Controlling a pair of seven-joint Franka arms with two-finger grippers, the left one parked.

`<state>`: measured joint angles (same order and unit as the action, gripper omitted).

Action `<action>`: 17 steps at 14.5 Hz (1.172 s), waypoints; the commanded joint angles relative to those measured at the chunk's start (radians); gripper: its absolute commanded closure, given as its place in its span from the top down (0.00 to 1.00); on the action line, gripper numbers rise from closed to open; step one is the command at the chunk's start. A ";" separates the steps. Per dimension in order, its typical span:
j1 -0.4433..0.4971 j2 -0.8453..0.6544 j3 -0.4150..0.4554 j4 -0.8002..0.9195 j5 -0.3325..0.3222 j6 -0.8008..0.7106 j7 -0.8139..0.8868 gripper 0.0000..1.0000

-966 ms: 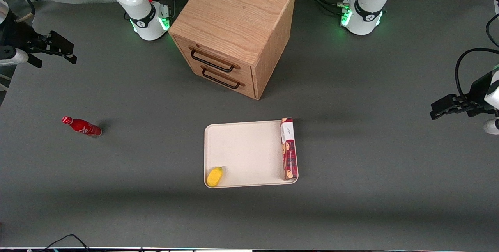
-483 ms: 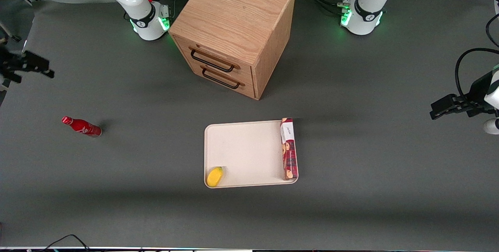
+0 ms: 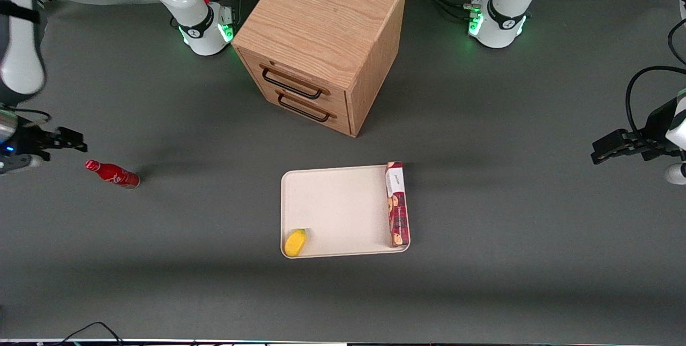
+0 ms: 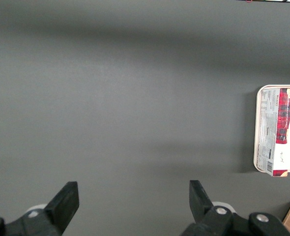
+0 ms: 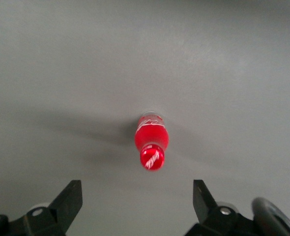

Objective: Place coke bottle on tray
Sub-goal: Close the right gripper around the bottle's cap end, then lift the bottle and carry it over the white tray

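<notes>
The coke bottle, small and red with a red cap, stands on the dark table toward the working arm's end, apart from the tray. In the right wrist view the bottle shows from above, cap toward the camera, just ahead of the jaws. My right gripper hangs above the table close to the bottle's cap, slightly farther from the front camera. The gripper is open and empty, its fingers wide apart. The cream-white tray lies in the middle of the table.
A long red cookie box lies along one edge of the tray and a yellow fruit sits in a near corner. The tray and box show in the left wrist view. A wooden drawer cabinet stands farther from the front camera.
My right gripper has moved nearer to the front camera and come close to the bottle's cap. The bottle, tray and other things have not moved.
</notes>
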<state>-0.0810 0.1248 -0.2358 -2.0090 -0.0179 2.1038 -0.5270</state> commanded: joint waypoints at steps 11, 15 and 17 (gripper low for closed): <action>-0.003 0.056 -0.027 -0.140 -0.016 0.231 -0.080 0.03; 0.001 0.052 -0.027 -0.132 -0.016 0.226 -0.097 0.00; 0.007 0.032 -0.025 -0.125 -0.016 0.211 -0.088 0.00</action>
<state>-0.0829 0.1912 -0.2580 -2.1329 -0.0209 2.3192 -0.6031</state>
